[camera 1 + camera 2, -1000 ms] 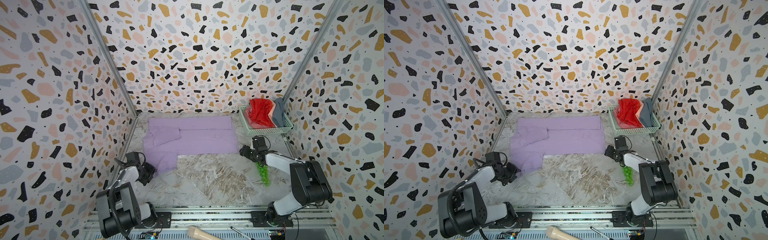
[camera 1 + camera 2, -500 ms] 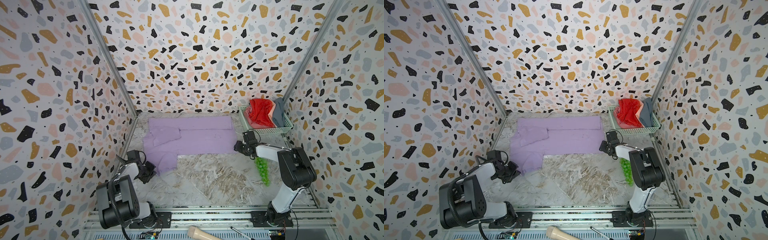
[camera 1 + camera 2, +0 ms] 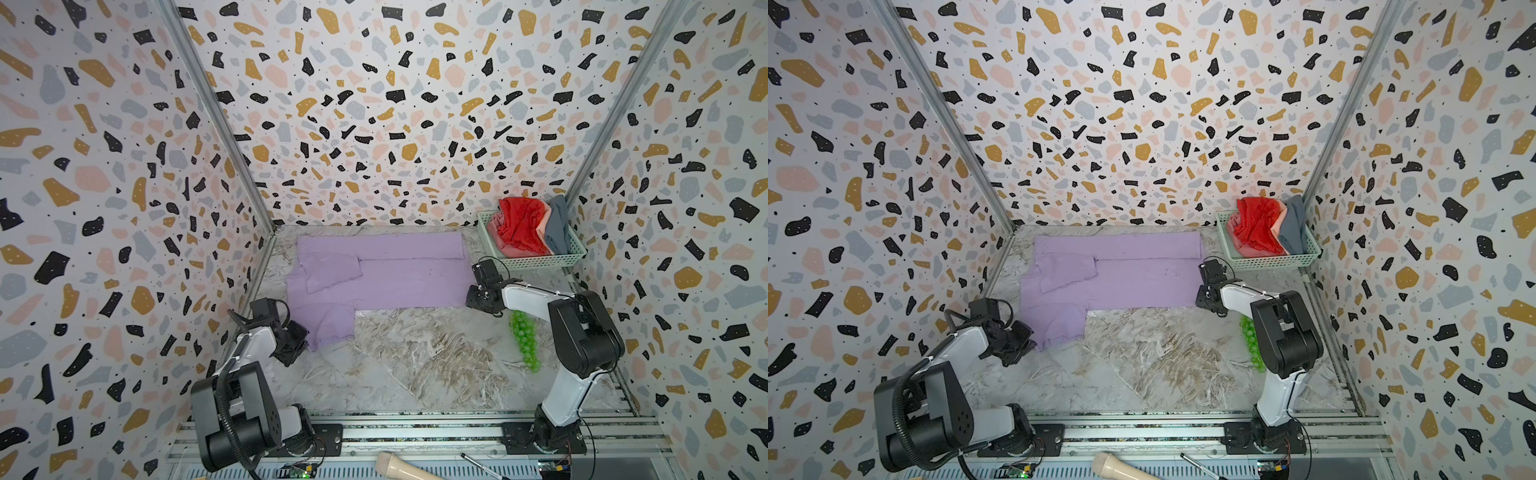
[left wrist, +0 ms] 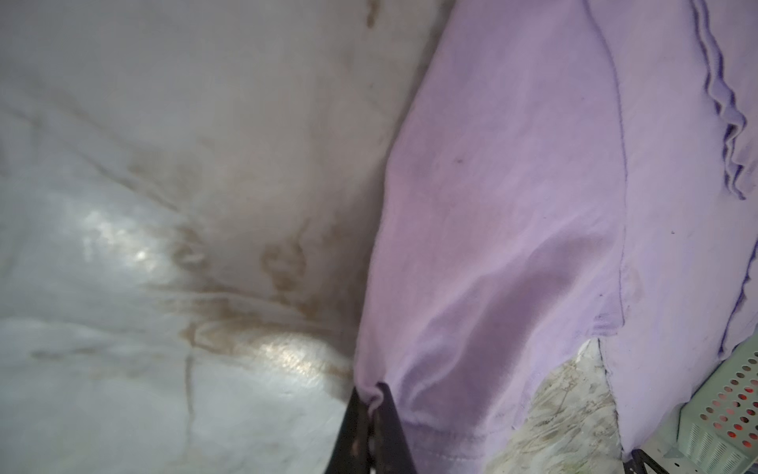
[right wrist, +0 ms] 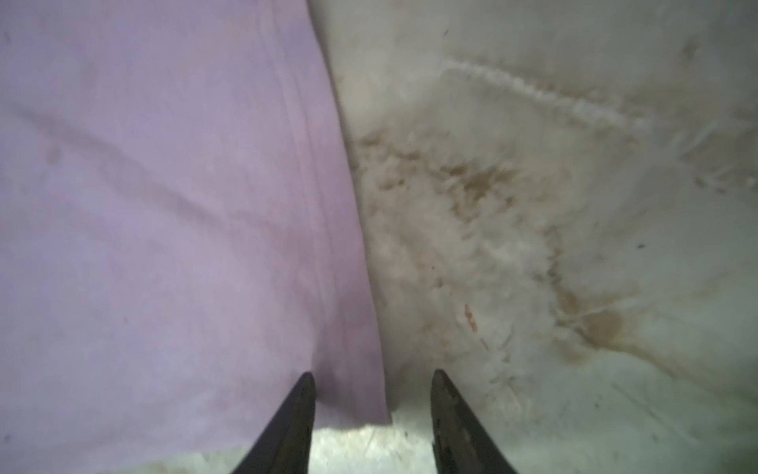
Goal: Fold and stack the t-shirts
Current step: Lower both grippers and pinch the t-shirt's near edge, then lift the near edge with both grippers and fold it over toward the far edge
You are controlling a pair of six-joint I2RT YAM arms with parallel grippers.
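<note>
The marbled table fills the floor of the speckled booth. Spread flat across its far half lies the lavender t-shirt, one sleeve folded in over the body and the other reaching toward the near left edge.

In the far right corner stands the pale green basket. Heaped in it are the red t-shirt, the salmon t-shirt and the blue-grey t-shirt.

A green beaded string lies on the table partly under the right arm (clear of the cloth). A beige handle rests on the front rail.

The left gripper is pinched tight on a bunched corner of the lavender sleeve. The right gripper stands with its jaws apart, straddling the shirt's near right corner, one finger over cloth and the other over bare table.
</note>
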